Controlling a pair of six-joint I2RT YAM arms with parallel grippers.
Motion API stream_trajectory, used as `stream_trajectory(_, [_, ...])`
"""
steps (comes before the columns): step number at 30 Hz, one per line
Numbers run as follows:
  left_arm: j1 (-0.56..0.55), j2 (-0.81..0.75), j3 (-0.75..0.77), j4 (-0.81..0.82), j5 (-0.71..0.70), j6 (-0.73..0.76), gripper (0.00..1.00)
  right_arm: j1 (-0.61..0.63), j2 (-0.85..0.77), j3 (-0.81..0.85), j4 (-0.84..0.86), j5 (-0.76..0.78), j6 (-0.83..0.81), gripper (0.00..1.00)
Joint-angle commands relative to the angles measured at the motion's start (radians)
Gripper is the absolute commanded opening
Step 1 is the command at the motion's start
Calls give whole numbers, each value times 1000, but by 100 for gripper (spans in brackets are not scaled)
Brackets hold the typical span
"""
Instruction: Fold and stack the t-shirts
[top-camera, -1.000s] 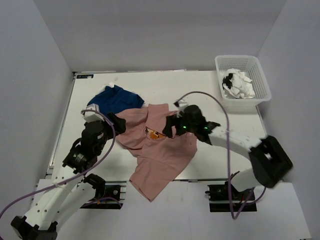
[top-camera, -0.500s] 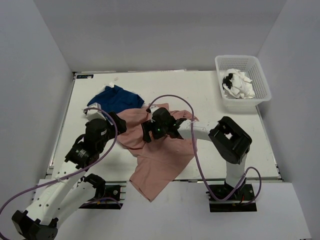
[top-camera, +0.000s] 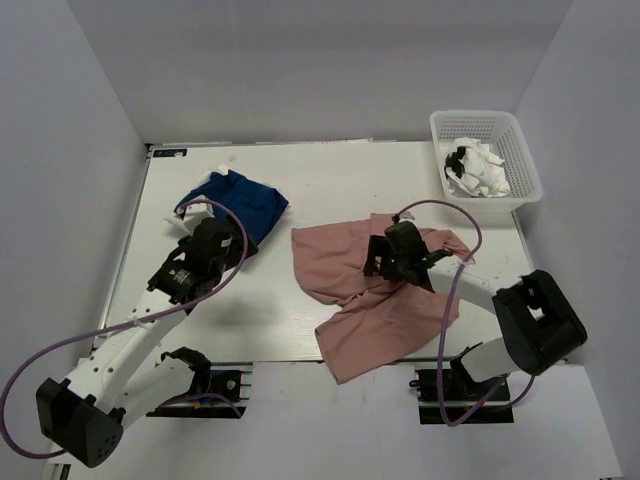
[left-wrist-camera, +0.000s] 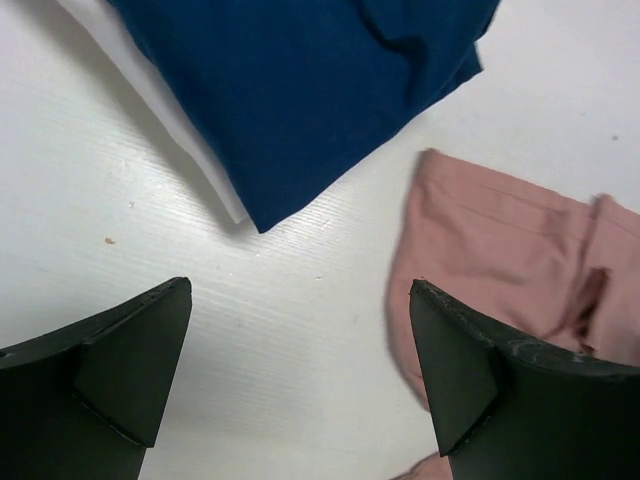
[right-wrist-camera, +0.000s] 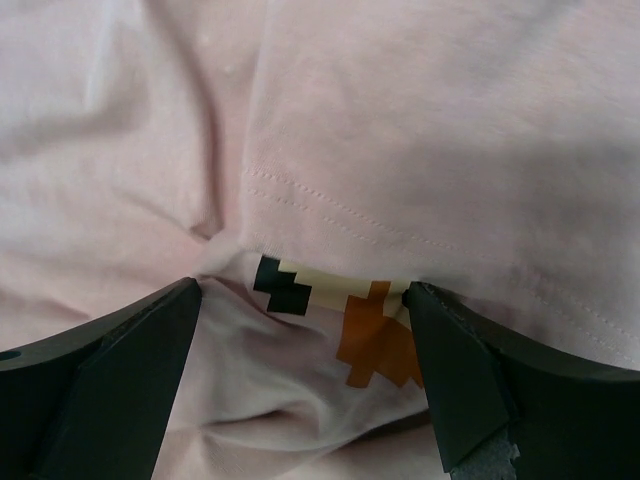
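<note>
The dusty-pink t-shirt (top-camera: 345, 270) lies crumpled at the table's centre-right, one part trailing toward the near edge. My right gripper (top-camera: 377, 262) is low over it, open. Its fingers straddle a bunched fold of pink cloth (right-wrist-camera: 420, 120) that carries the orange-brown graphic (right-wrist-camera: 375, 335). The navy t-shirt (top-camera: 245, 200) lies at the far left on a white cloth (left-wrist-camera: 170, 125), of which only an edge shows. My left gripper (top-camera: 238, 243) hovers open over bare table (left-wrist-camera: 300, 330), between the navy shirt's corner (left-wrist-camera: 300, 100) and the pink shirt's edge (left-wrist-camera: 500, 240).
A white plastic basket (top-camera: 520, 160) stands at the far right corner, holding crumpled white cloth (top-camera: 480, 172) with something black on it. The pink shirt's lower part (top-camera: 360, 340) reaches the table's near edge. Purple cables loop above both arms.
The pink shirt has slid right, away from the navy shirt, and its graphic is now tucked in a fold. My right gripper swung left, then back right. My left gripper moved slightly lower.
</note>
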Motion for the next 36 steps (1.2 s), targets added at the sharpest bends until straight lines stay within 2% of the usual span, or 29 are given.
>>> stream_trajectory(1, [6, 26, 33, -39, -27, -46, 100, -12, -64, -62, -174, 49, -50, 90])
stream_trajectory(7, [6, 38, -47, 31, -24, -78, 100, -7, -197, -39, -88, -185, -180, 90])
stream_trajectory(10, [6, 64, -79, 124, 48, -23, 100, -7, -216, -13, -79, -227, -208, 90])
stream_trajectory(11, [6, 78, -79, 154, 85, 38, 100, -6, -219, -5, -80, -235, -228, 90])
stream_trajectory(13, [6, 145, -70, 215, 231, 110, 100, -6, -230, -2, -71, -247, -243, 90])
stream_trajectory(14, [6, 170, -58, 250, 311, 235, 100, -9, -234, 0, -70, -250, -251, 90])
stream_trajectory(15, [6, 199, -47, 279, 443, 286, 100, -6, -244, -2, -68, -246, -256, 90])
stream_trajectory(18, [-13, 340, 14, 316, 633, 391, 100, -9, -259, 1, -71, -223, -257, 90])
stream_trajectory(23, [-13, 575, 171, 243, 502, 403, 100, -12, -308, 16, -92, -236, -263, 90])
stream_trajectory(25, [10, 666, 198, 253, 508, 414, 100, -12, -342, 16, -93, -236, -268, 90])
stream_trajectory(27, [10, 781, 305, 237, 400, 394, 100, -13, -357, 26, -118, -194, -274, 90])
stream_trajectory(31, [30, 892, 410, 180, 298, 371, 100, -13, -362, 32, -145, -137, -276, 90])
stream_trajectory(36, [88, 1007, 467, 192, 208, 342, 100, -18, -336, 41, -155, -129, -283, 90])
